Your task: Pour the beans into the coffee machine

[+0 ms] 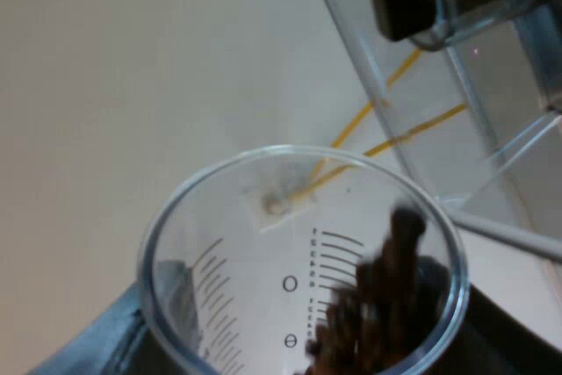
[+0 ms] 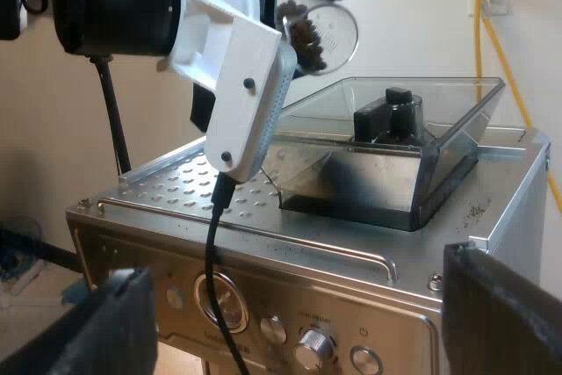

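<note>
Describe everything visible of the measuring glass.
The measuring glass is a clear round cup, plastic by its look, with black graduation lines and marks printed on its wall. It is tipped steeply, rim toward the clear wall of the bean hopper, held high near its edge by the left gripper. Dark coffee beans lie heaped against its lower side, near the rim.

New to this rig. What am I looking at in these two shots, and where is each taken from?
There are two robot arms, and each picture is shot from one arm's wrist. The right wrist view looks past the right gripper, its two black fingers wide apart, at a steel espresso machine with a clear bean hopper on top. Above the hopper, the left gripper holds a measuring glass tipped toward it. The left wrist view looks into that glass: coffee beans are gathered at the side nearer the hopper, whose clear wall stands just beyond the rim.
</note>
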`<action>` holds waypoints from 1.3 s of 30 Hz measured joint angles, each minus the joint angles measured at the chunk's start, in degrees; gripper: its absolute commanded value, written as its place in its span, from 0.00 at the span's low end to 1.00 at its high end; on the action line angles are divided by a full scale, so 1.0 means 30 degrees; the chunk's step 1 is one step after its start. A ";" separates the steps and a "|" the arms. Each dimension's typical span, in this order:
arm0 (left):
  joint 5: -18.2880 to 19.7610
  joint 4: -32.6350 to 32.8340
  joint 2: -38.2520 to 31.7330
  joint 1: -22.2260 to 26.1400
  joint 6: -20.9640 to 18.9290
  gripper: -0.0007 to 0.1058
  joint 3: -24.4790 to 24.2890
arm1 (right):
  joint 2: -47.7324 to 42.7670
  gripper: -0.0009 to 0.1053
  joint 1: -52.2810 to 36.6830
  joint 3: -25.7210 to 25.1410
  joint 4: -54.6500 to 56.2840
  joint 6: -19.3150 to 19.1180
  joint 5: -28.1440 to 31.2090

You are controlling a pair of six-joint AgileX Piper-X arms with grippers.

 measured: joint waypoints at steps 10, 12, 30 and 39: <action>0.0000 -0.1056 0.0000 0.0000 0.2116 0.27 0.0000 | 0.0000 0.65 0.0000 0.0000 0.0000 0.0000 0.0000; 0.0000 -0.1170 0.0000 0.0000 0.2530 0.27 0.0000 | 0.0000 0.65 0.0000 0.0000 0.0000 0.0000 0.0000; 0.0347 -0.3416 -0.0701 0.0000 0.3787 0.27 0.0000 | 0.0000 0.65 0.0000 0.0000 0.0000 0.0154 0.0000; 0.0430 -0.3587 -0.0936 0.0000 0.3783 0.27 0.0000 | 0.0000 0.65 0.0000 0.0000 0.0000 0.0419 0.0000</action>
